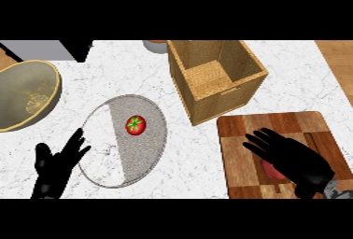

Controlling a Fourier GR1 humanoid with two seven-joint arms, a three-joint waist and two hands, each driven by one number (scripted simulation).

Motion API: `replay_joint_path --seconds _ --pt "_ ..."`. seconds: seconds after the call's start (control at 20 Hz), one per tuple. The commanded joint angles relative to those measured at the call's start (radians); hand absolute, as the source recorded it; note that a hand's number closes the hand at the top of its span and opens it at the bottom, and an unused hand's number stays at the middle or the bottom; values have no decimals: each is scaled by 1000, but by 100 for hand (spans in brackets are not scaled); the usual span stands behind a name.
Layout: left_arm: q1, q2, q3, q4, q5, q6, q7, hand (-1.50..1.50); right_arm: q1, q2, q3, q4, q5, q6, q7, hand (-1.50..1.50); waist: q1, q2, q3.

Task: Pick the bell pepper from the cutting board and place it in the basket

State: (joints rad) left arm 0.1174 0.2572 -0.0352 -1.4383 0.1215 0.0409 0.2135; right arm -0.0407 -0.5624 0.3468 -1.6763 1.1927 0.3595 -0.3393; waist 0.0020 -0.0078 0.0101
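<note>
White marbled stone forms the bench (207,140), and only the head view shows it, looking steeply down. Take the square woven wicker basket (215,77) as the landmark: it stands open-topped near the middle, and nothing shows inside it.

Just in front of the basket and to its right lies the brown wooden cutting board (276,135). The right robot hand (293,161) hangs over the board, fingers spread and released, clasping nothing. Under its palm a red patch peeks out, most likely the red bell pepper (273,172), lying on the board and largely hidden.

Left of the basket sits a round grey speckled plate (148,154) carrying a small red tomato with a green stalk (136,125); it is not the target. Further left, a large dull brass-coloured bowl (27,95) sits at the edge. The left robot hand (59,163) rests open to the left of the plate, fingers up.

The step in hand looks like the grasp. To do it well, the right hand should settle low over the pepper, curl fingers and thumb round its widest part, lift straight up before swinging toward the basket, and clear the near wall.
</note>
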Motion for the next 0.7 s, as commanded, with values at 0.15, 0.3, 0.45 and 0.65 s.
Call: replay_joint_path --seconds 0.15,0.3,0.45,0.65 --pt "49 -21 -13 28 -25 -7 32 0 33 10 -29 42 18 -59 -56 -150 -2 7 -10" --pt "17 -12 -1 20 -14 -29 62 0 -49 60 1 175 82 -123 -80 150 4 9 -10" --pt "23 -37 3 40 -17 -14 40 0 -53 40 7 131 107 -168 -112 150 2 8 -10" --pt "-13 -40 4 61 -38 -5 67 0 -35 26 9 151 161 -225 -127 150 -3 9 -10"
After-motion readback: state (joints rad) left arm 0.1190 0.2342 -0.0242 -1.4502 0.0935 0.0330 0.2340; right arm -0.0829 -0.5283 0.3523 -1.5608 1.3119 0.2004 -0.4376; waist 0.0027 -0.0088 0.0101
